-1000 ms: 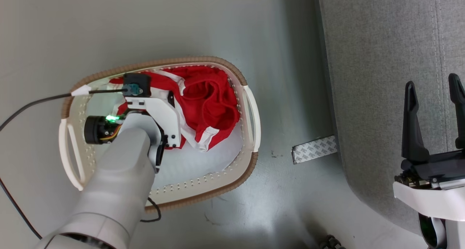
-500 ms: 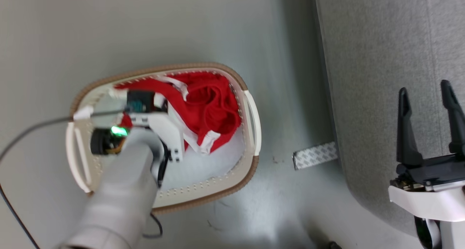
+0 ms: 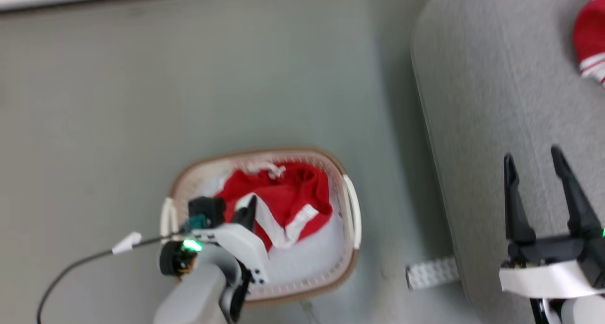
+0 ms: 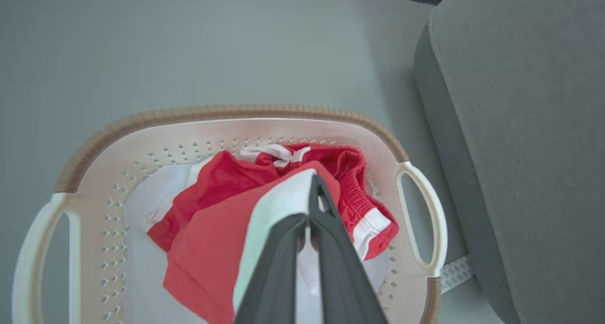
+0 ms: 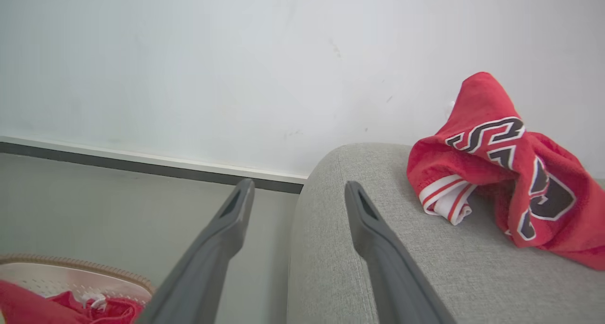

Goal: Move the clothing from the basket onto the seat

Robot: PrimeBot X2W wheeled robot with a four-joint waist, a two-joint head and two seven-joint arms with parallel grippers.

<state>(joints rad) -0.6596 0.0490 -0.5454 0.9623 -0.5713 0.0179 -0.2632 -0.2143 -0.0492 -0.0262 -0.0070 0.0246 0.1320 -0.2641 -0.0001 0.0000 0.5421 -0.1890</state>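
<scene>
Two long dark fingers of left gripper (image 4: 315, 194) are pressed tight together, tips pinching a fold of red sports clothing (image 4: 208, 229) w/ broad white stripe; that fold stands higher than rest of heap. Rest of the red cloth, w/ white drawstring & white hem, is bunched at sofa-side end of basket (image 4: 283, 128): small, oval, cream-white plastic, perforated walls, brown rim, side handles. Plain white cloth (image 4: 142, 267) lies under the red, on basket btm. Basket sits on grey floor (image 4: 189, 40), near side of large light-grey fabric sofa (image 4: 520, 125), not touching. Strip of patterned tape (image 3: 430, 273) on floor at sofa's base. Right gripper (image 3: 531, 154) is spread wide, empty, above sofa's near edge. 2nd red garment (image 5: 520, 173), black-&-white block lettering, striped hem, lies crumpled on sofa top near far edge, by white wall (image 5: 236, 55).
</scene>
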